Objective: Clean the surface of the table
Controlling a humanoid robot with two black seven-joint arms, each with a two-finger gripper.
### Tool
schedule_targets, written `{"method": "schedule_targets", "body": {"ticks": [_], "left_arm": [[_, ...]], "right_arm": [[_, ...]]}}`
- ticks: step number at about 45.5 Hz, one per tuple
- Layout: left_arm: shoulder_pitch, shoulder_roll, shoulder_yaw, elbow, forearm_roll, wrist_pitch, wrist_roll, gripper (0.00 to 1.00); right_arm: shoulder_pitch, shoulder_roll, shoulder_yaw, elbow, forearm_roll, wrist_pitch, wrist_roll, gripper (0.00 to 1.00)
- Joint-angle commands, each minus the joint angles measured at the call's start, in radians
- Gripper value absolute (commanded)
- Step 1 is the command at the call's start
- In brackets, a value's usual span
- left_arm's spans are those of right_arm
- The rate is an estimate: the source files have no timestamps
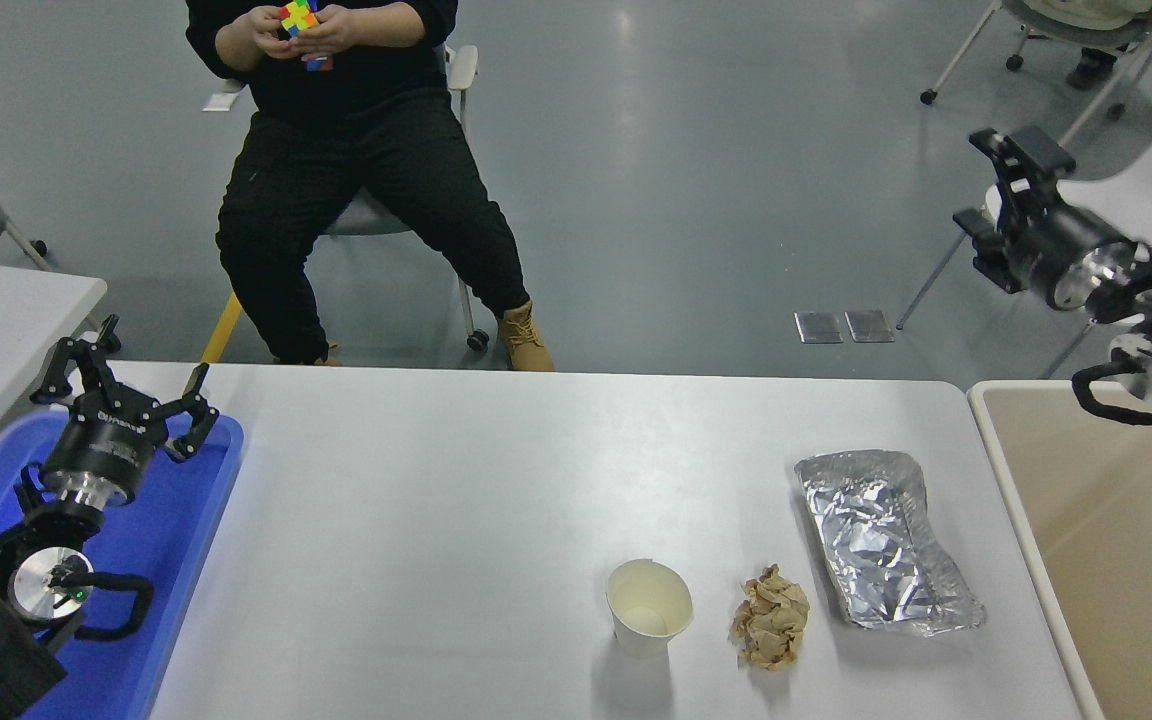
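The white table surface (456,500) spreads across the middle of the head view. On its right part stand a white paper cup (649,605), a crumpled brown paper wad (771,617) and a flattened silver foil tray (881,540). My right gripper (988,185) hangs high at the upper right, beyond the table's far right corner, open and holding nothing. It is well clear of all three items. Parked at the lower left, my left gripper (156,348) is open over the blue tray (186,530).
A beige bin (1116,540) stands against the table's right edge, under my right arm. A person (356,170) sits on a chair past the far edge, turning a colourful cube. A white chair (1136,180) is behind my right gripper, and a smaller white table (6,310) is at the left.
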Motion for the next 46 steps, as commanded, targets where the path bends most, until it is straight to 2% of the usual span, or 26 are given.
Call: {"method": "schedule_targets", "body": {"ticks": [1,10,21,34,46], "left_arm": [[0.0,0.0,0.001,0.0,0.0,0.0,0.0,1.0],[0.0,0.0,0.001,0.0,0.0,0.0,0.0,1.0],[0.0,0.0,-0.001,0.0,0.0,0.0,0.0,1.0],[0.0,0.0,-0.001,0.0,-0.002,0.0,0.0,1.0],[0.0,0.0,-0.001,0.0,0.0,0.0,0.0,1.0]], "right_arm": [[0.216,0.057,-0.279,0.004,-0.267,0.131,0.002,0.99],[0.294,0.142,-0.332,0.043,-0.491,0.148,0.003,0.99],[0.371,0.274,-0.37,0.127,-0.513,0.149,0.003,0.99],[0.357,0.492,-0.402,0.116,-0.643,0.151,0.003,0.99],[0.3,0.577,-0.559,0.136,-0.689,0.149,0.003,0.99]]}}
